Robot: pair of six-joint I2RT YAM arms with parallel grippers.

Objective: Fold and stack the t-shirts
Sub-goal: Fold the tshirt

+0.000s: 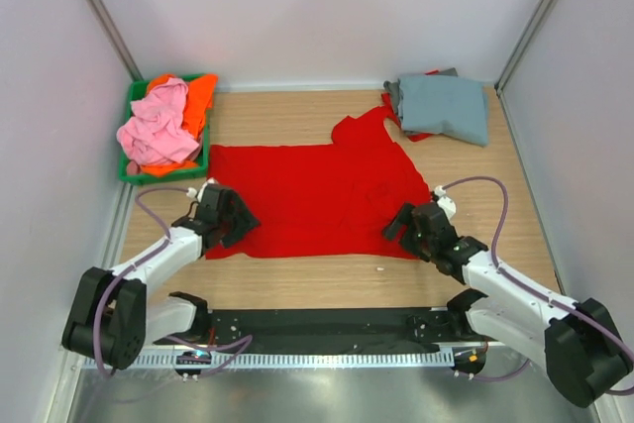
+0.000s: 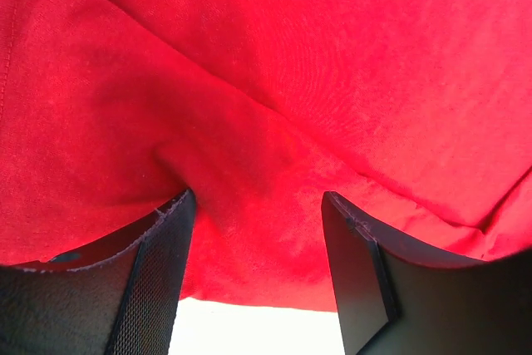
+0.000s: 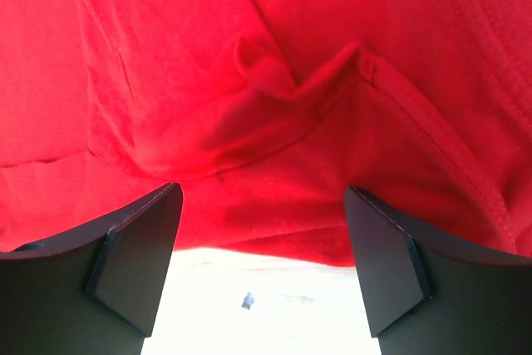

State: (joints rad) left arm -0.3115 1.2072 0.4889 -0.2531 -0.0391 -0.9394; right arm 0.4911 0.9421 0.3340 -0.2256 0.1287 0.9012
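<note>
1. Nearest, at the near hem of the red shirt (image 1: pixel 317 195): both claws brought low, one to each corner, probably so as to lift the hem level for a fold away from the arms.
2. At the near-left corner, the left claw (image 1: pixel 231 218), parted and straddling the cloth. In the wrist view, a pucker of red pressed against one finger (image 2: pixel 150 288), the other standing clear. Nothing pinched yet.
3. At the near-right corner, the right claw (image 1: pixel 403 221), spread wider. In its wrist view, the hem edge across the gap between the fingers (image 3: pixel 133 255), with a small wrinkle just beyond. Not clamped on anything either.
4. Between and beyond the claws, red spread flat on the surface (image 1: pixel 297 279) at mid-scene, with a sleeve and what looks like the neck toward the far right. Laid out smooth, most likely so that the fold lands square.
5. Far right, well apart from the claws: a folded grey-blue shirt (image 1: pixel 446 106) in the corner, with a sliver of red under its near-left edge. Cannot tell whether that is a second red shirt or the sleeve. Likely the stack, kept clear of the folding space.
6. Far left: a green bin (image 1: pixel 134 96) with a pink shirt (image 1: pixel 158 126) and an orange shirt (image 1: pixel 200 96) heaped loose inside, apparently waiting their turn.
</note>
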